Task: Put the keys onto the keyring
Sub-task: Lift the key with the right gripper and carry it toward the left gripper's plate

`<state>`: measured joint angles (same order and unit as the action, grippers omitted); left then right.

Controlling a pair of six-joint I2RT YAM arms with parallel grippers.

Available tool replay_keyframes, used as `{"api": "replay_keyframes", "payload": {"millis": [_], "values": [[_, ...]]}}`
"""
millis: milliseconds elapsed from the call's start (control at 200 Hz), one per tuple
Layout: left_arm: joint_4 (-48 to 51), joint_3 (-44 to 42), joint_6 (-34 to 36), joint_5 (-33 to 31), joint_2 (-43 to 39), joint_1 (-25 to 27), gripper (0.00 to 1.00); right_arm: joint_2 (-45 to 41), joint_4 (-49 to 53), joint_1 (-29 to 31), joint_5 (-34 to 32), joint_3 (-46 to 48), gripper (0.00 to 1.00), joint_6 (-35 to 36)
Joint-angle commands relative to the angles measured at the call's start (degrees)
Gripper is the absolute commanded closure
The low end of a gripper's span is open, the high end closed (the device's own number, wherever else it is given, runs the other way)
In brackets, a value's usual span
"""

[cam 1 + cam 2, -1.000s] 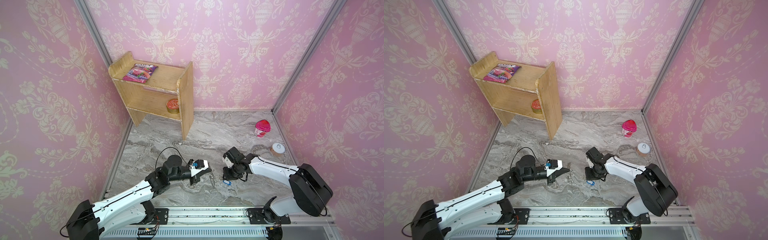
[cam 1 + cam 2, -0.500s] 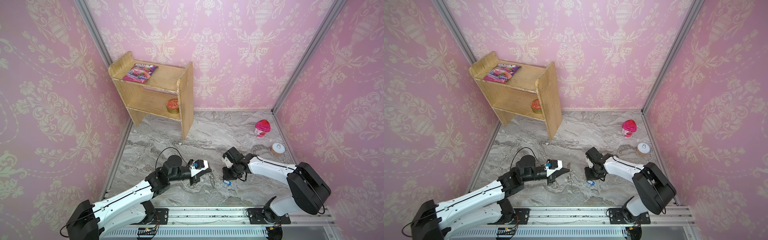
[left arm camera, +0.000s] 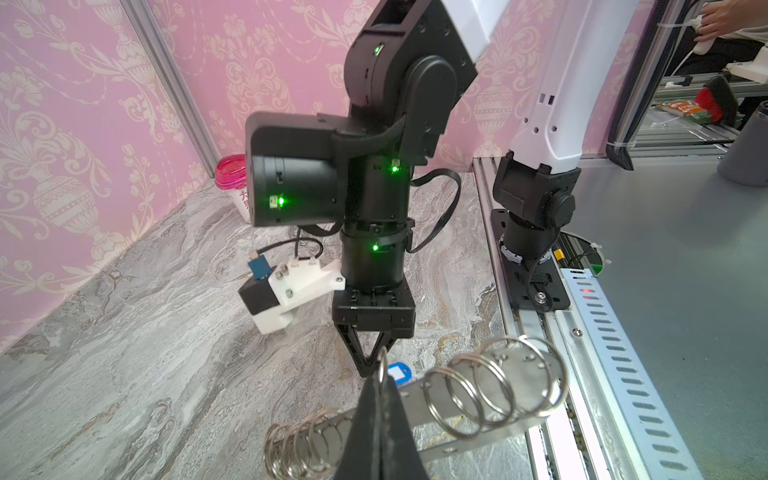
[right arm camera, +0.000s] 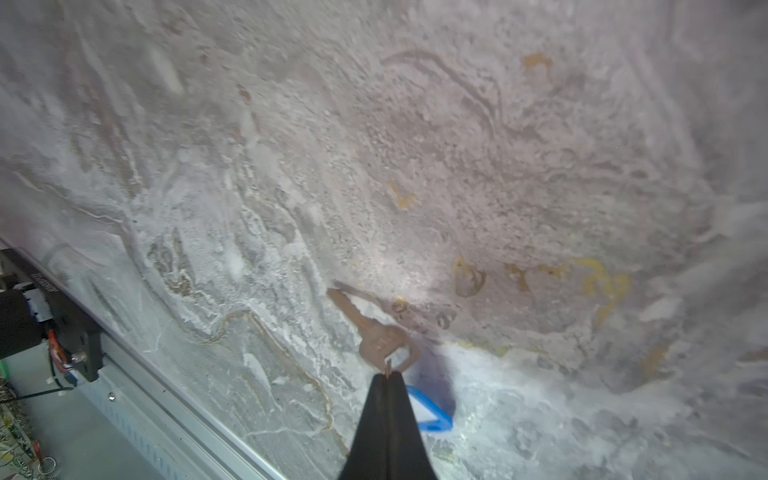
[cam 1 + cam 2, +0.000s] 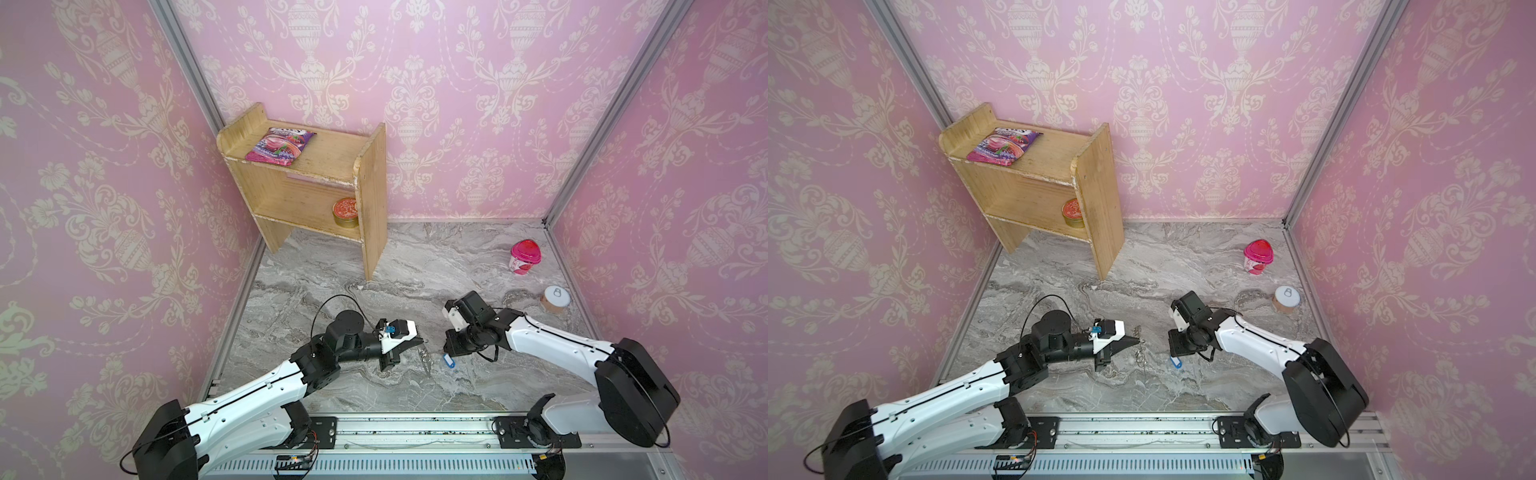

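Grey marble tabletop (image 5: 374, 270) enclosed by pink patterned walls; keyring (image 3: 511, 382) clamped in closed left gripper (image 3: 380, 376); keys (image 4: 376, 336) lifted just off marble at 3 o'clock from keyring in both top views, pinched at key head by closed right gripper (image 4: 387, 376)

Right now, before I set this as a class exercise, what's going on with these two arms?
Two robot arms are working on getting keys onto a keyring. The left gripper has its jaws shut on the keyring, a metal plate carrying a row of split rings. The right gripper has its jaws shut on the small ring of the keys, whose blue tag lies low by the marble tabletop. The keys are not on the plate's rings yet.
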<state>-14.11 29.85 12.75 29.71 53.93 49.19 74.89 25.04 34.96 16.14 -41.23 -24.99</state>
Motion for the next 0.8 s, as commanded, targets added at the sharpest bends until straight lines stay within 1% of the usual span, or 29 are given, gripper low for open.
{"api": "replay_keyframes", "payload": {"millis": [0,100,260,360,445,535,680,796], "values": [[-0.09,1.66,1.44,1.04,-1.84,-0.41,1.00,-10.51,-2.29,0.02,-0.70,1.15,1.00,3.83],[3.46,4.71,4.51,1.36,-2.42,0.02,1.00,-21.49,-2.81,0.02,-1.91,1.85,1.00,7.39],[11.92,11.62,14.73,-1.51,-2.46,2.87,1.00,-36.32,-3.50,0.02,-1.58,1.43,1.00,14.75],[16.14,17.22,20.45,-3.14,-1.46,5.01,1.00,-42.87,-4.03,0.02,0.07,0.18,1.00,18.75],[18.40,21.02,24.56,-3.94,-0.19,7.02,1.00,-45.72,-3.94,0.02,2.76,-2.04,1.00,21.94],[21.16,24.99,28.88,-4.82,1.76,9.52,1.00,-46.81,-3.57,0.02,5.71,-5.35,1.00,25.32],[25.35,30.54,35.56,-6.61,5.17,13.47,1.00,-46.27,-3.47,0.02,11.32,-10.19,1.00,30.52],[25.60,31.98,38.22,-7.19,6.18,14.79,1.00,-45.75,-3.60,0.02,14.43,-13.29,1.00,34.24]]}}
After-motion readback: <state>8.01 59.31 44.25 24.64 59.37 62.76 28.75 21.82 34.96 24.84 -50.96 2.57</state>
